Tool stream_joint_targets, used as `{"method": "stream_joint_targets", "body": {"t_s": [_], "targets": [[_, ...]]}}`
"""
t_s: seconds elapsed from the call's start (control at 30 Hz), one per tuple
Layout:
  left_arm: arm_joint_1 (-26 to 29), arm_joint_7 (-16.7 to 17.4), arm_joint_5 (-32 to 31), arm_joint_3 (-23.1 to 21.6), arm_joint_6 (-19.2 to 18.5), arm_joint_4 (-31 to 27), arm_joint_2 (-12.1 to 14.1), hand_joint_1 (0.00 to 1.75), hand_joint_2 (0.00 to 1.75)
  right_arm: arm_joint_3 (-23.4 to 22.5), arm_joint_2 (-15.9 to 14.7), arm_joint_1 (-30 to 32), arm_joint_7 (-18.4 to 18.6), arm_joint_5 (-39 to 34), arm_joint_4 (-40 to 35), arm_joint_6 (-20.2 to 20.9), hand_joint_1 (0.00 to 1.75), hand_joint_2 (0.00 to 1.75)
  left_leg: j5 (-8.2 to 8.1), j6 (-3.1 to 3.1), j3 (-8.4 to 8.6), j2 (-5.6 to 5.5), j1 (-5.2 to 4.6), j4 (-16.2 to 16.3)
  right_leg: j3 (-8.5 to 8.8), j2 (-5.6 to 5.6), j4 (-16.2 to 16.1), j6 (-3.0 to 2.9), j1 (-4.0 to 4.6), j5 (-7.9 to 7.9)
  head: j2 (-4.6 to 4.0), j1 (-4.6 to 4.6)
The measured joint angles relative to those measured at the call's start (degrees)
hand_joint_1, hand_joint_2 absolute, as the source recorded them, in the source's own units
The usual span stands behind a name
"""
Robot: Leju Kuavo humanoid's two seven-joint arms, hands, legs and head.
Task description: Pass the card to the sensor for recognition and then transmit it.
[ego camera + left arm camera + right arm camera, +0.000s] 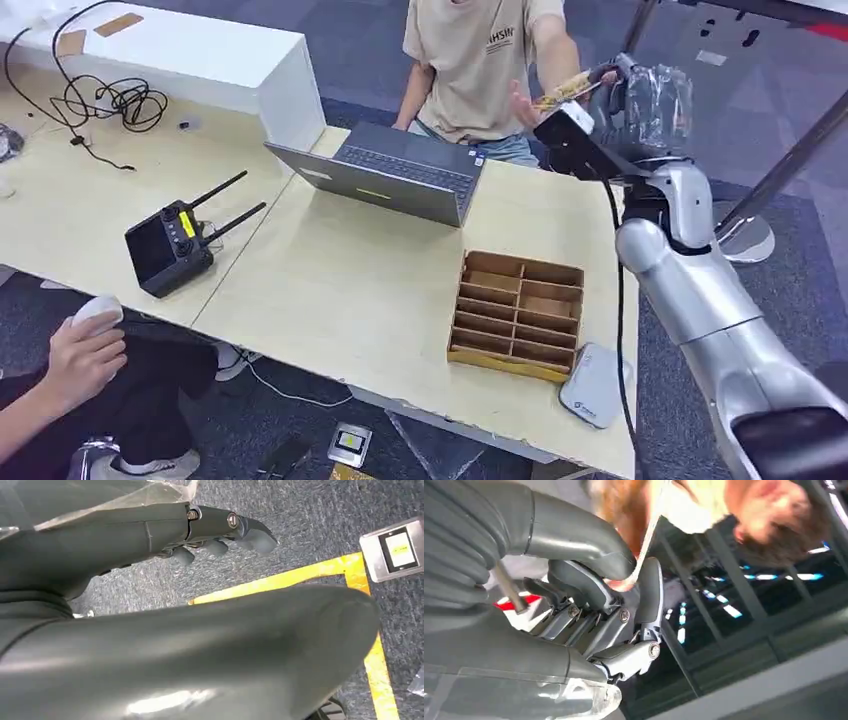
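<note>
My right hand (622, 92) is raised at the far right, beyond the table's back edge. It pinches a thin tan card (562, 92) and holds it out toward a person in a beige shirt (480, 50). That person's open hand (522, 102) is at the card's far end; whether it grips the card I cannot tell. In the right wrist view the card (648, 535) is edge-on between my thumb (574, 535) and a finger. The flat grey-white sensor pad (592, 386) lies at the table's front right corner. My left hand (220, 530) hangs over the carpet and holds nothing.
A wooden divider box (517, 312) sits beside the sensor pad, with an open laptop (395, 172) behind it. A black controller with antennas (172, 245) lies at left. Another person's hand (85, 350) holds a white object at lower left. Yellow floor tape (280, 580) runs below.
</note>
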Motion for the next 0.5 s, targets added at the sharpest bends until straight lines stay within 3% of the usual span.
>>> {"method": "stream_joint_targets", "body": {"t_s": [0.37, 0.4, 0.43, 0.5], "targets": [[-0.43, 0.66, -0.9, -2.1, -0.15, 0.02, 0.02, 0.0, 0.0, 1.62, 0.09, -1.08, -0.55, -0.31, 8.55, -0.11, 1.75, 1.75, 0.0, 0.0, -0.02, 0.0, 0.0, 0.0, -0.02, -0.01, 0.0, 0.0, 0.0, 0.0, 0.0, 0.02], [-0.45, 0.66, -0.92, -2.25, -0.15, 0.02, 0.02, 0.0, 0.0, 1.75, 0.09, -1.08, -0.55, -0.31, 8.88, -0.2, 1.17, 1.75, 0.0, 0.0, -0.03, 0.0, 0.0, 0.0, -0.03, 0.0, 0.0, 0.0, 0.0, 0.0, 0.0, 0.02], [-0.47, 0.68, -0.98, -2.41, -0.15, 0.02, 0.02, 0.0, 0.0, 1.92, 0.09, -1.08, -0.55, -0.33, 9.27, -0.35, 0.0, 1.75, 0.0, 0.0, -0.04, 0.0, 0.0, 0.0, -0.04, 0.0, 0.0, 0.0, 0.0, 0.0, 0.0, 0.0], [-0.47, 0.66, -1.07, -2.62, -0.15, 0.02, 0.04, 0.0, 0.0, 2.21, 0.09, -1.06, -0.55, -0.39, 9.65, -0.55, 0.0, 1.75, 0.0, 0.0, -0.04, 0.01, 0.0, 0.0, -0.04, 0.0, 0.0, 0.0, 0.0, 0.0, 0.0, 0.0]]}}
